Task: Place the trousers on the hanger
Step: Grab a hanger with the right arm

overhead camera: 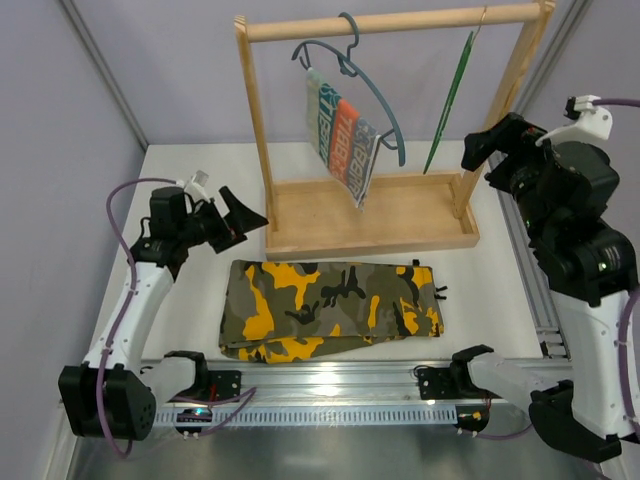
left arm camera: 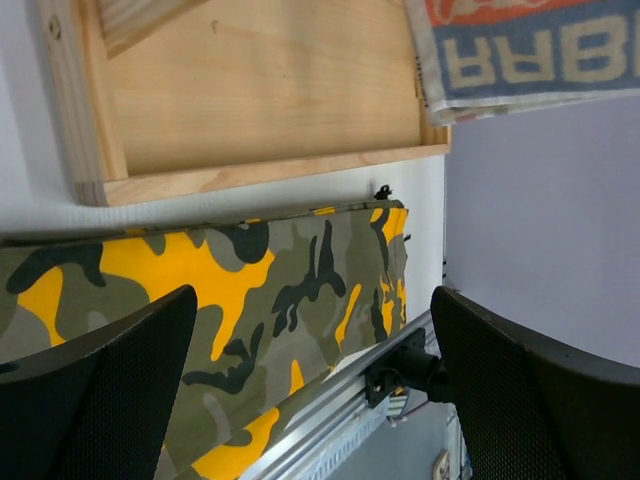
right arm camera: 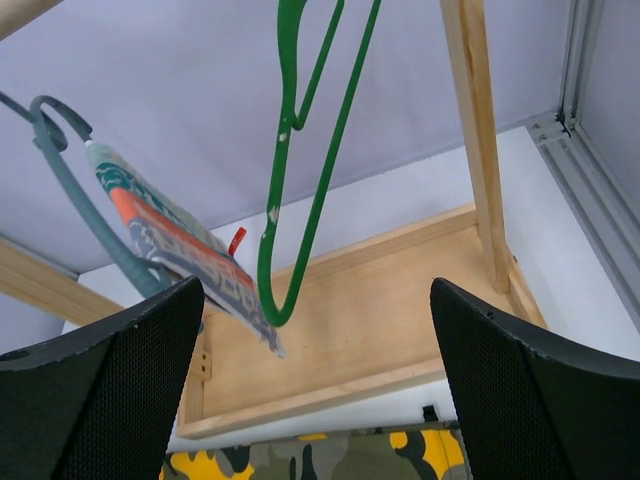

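The camouflage trousers (overhead camera: 330,305) lie folded flat on the white table, just in front of the wooden rack's base; they also show in the left wrist view as trousers (left arm camera: 250,290) and at the bottom of the right wrist view as trousers (right arm camera: 400,455). The thin green hanger (overhead camera: 447,105) hangs from the rack's top bar near its right post, seen from below as hanger (right arm camera: 300,180). My left gripper (overhead camera: 243,212) is open, above the table left of the rack, holding nothing (left arm camera: 315,390). My right gripper (overhead camera: 478,150) is open by the right post, empty, short of the hanger (right arm camera: 320,390).
A wooden rack with a tray-like base (overhead camera: 400,225) stands at the back. A blue-grey hanger carrying a striped cloth (overhead camera: 342,135) hangs at the bar's middle. An aluminium rail (overhead camera: 330,378) runs along the near edge. Grey walls close in on both sides.
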`<state>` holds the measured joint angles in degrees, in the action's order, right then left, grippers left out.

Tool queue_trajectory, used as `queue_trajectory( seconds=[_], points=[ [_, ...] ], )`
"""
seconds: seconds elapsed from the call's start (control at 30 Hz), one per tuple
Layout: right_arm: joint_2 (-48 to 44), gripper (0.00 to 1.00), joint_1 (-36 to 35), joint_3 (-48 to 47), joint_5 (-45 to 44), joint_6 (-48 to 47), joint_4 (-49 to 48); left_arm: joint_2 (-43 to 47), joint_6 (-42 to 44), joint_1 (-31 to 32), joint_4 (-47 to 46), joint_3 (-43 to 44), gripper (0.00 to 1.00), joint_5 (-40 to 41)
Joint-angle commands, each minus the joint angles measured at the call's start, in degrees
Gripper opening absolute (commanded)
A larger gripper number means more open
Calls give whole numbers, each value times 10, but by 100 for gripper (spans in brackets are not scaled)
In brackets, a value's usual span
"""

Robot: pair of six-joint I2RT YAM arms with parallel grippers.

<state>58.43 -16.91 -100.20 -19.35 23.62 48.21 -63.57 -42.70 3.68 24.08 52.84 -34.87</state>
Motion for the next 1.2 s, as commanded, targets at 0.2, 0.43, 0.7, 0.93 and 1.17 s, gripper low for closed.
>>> queue_trajectory(
  seconds=[0.2,0.43,0.7,0.93,1.17],
  points=[
    [139,94,-1,-58,-27,2,-149,36,39,-2,-89,-41,100,-45],
    [247,92,-1,-147,-101,-16,-88,40,43,-2,-97,-77,100,-47],
    [240,74,-1,-123,-130,-53,-73,78,60,-2,-56,-88,100,-33],
    [212,59,-1,-74,-124,-112,-115,102,104,-2,-4,-95,100,2],
    [217,53,1,-60,-107,-150,-120,107,138,-1,46,-90,100,45]
  ],
)
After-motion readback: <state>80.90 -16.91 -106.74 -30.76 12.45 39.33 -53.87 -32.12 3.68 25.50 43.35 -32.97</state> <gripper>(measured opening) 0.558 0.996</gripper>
